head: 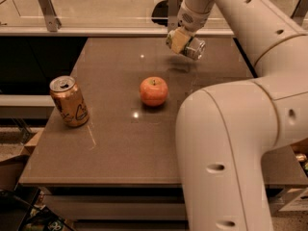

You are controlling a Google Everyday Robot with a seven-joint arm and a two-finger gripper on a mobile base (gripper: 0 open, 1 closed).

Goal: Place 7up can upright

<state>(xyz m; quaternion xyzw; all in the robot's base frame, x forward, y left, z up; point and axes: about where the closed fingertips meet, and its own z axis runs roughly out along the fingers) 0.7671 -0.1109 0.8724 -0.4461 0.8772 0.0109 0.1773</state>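
Observation:
The 7up can [195,47] is a small silver can with a shiny metal end, at the far middle of the brown table [120,148]. It is tilted on its side and hangs slightly above the surface, with its shadow on the table below. My gripper [179,40] reaches down from the white arm and is shut on the can's left part.
A red apple [154,91] sits mid-table, in front of the gripper. An orange-gold can [70,101] stands upright near the left edge. My large white arm [231,143] covers the table's right side. A glass rail with metal posts [47,6] runs behind the table.

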